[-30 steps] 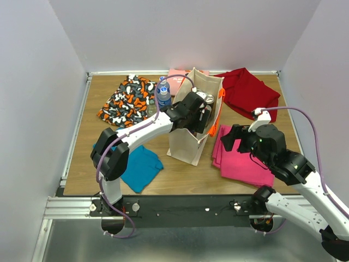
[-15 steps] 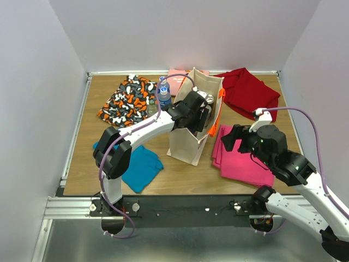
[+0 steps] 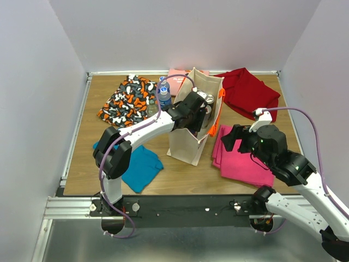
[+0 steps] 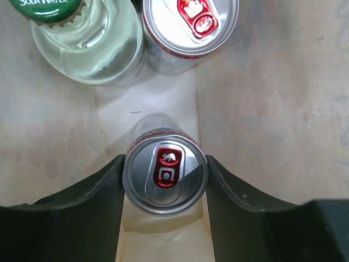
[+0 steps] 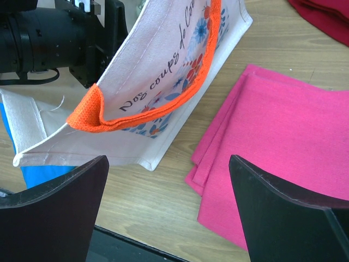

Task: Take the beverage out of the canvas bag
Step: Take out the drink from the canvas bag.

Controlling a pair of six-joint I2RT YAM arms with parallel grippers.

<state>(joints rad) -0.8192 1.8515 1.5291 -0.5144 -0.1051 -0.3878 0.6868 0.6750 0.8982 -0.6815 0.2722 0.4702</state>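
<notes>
Gripping stage inside canvas bag [image 3: 185, 150]: left pincer [image 4: 164, 164] clamped on red-tabbed silver can [image 4: 164, 183]; right pincer [image 5: 168, 164] spread wide, idle beside it; next, likely straight lift past soda-water bottle [image 4: 87, 49].

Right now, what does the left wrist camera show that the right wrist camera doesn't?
Left wrist only: a red-tabbed can held between the left jaws, a second can and a green-capped soda water bottle, all standing inside. Right wrist only: the orange handle, printed lettering and flowers on the outer side, a pink cloth, the wooden table, and the open right jaws. Both: the canvas bag, one from inside, one from outside.
</notes>
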